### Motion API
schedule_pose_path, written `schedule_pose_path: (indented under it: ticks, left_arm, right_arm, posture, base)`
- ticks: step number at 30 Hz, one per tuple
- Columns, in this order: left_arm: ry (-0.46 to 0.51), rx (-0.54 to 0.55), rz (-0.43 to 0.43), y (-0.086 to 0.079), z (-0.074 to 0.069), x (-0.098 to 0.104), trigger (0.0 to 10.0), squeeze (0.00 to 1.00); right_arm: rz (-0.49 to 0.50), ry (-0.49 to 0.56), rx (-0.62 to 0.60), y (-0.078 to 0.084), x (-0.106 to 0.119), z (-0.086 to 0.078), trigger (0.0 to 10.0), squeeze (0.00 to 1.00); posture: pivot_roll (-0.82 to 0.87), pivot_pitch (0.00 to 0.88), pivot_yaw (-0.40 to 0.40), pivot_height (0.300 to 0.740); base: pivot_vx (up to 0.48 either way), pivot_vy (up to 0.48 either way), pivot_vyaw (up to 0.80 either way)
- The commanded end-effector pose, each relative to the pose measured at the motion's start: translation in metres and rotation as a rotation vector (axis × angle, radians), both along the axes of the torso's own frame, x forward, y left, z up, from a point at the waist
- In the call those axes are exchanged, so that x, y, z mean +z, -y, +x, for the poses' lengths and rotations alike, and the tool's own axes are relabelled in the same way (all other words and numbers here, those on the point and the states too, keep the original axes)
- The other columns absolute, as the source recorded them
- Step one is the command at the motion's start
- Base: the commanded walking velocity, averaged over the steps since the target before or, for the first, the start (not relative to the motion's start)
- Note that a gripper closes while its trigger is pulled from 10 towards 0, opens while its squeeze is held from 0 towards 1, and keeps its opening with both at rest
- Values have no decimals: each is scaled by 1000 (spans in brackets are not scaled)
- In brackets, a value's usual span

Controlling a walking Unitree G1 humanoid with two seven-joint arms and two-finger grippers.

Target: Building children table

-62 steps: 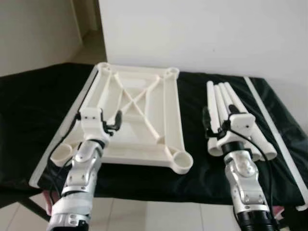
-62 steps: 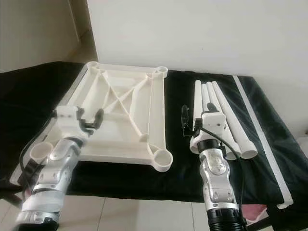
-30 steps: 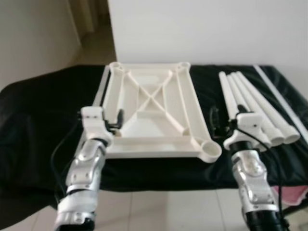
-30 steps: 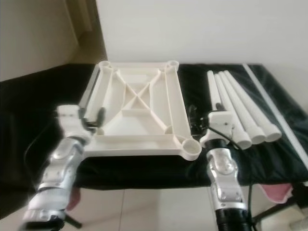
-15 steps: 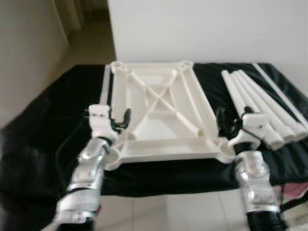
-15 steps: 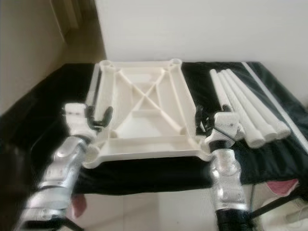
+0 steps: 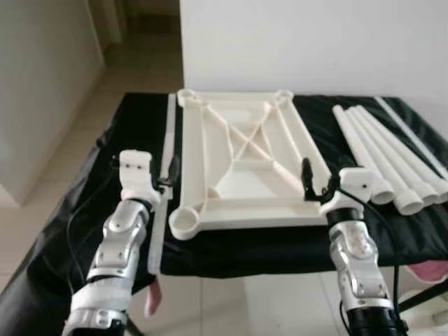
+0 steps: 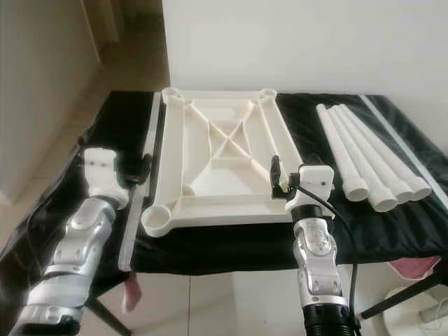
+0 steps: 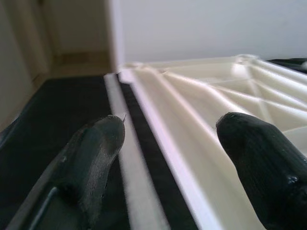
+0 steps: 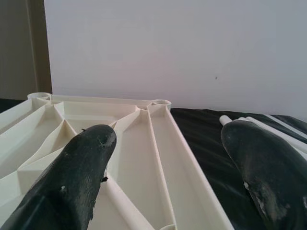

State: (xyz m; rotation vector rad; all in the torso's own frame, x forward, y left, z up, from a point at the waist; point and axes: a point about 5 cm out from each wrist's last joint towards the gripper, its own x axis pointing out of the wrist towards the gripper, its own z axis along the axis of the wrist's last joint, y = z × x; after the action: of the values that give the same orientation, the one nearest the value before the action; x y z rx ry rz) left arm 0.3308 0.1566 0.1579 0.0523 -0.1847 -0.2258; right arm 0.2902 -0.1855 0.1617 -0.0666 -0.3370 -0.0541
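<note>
Four white table legs (image 8: 364, 157) lie right of the upside-down tabletop (image 8: 220, 157) on black cloth (image 8: 329, 119).

Left wrist: left gripper (image 9: 168, 158), fingers spread, straddles the tabletop's left rim.

Right wrist: right gripper (image 10: 168, 167), spread wide, hovers over its right edge.

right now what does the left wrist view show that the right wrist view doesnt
Left wrist view: the long white strip lying on the black cloth beside the upside-down tabletop, between the open left gripper fingers, plus a hallway floor beyond.

Right wrist view: the far ends of the white table legs on the cloth to one side, and the open right gripper over the tabletop's near edge.

Both: the ribbed underside of the tabletop, the black cloth and the white wall behind.
</note>
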Motion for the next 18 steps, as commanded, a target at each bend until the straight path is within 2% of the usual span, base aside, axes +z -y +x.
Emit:
schedule_pose_path:
  ticks: [1, 18]
  left_arm:
    - [12, -61, 43, 5, -2, 1, 10000, 0]
    - [-7, -39, 40, 4, 1, -2, 10000, 0]
  right_arm:
    - [8, -5, -11, 4, -1, 1, 10000, 0]
    - [-2, -17, -10, 5, -4, -1, 10000, 0]
  posture:
    - [23, 0, -7, 740]
    - [15, 0, -6, 740]
  base:
    - [0, 0, 0]
    - [0, -320, 0]
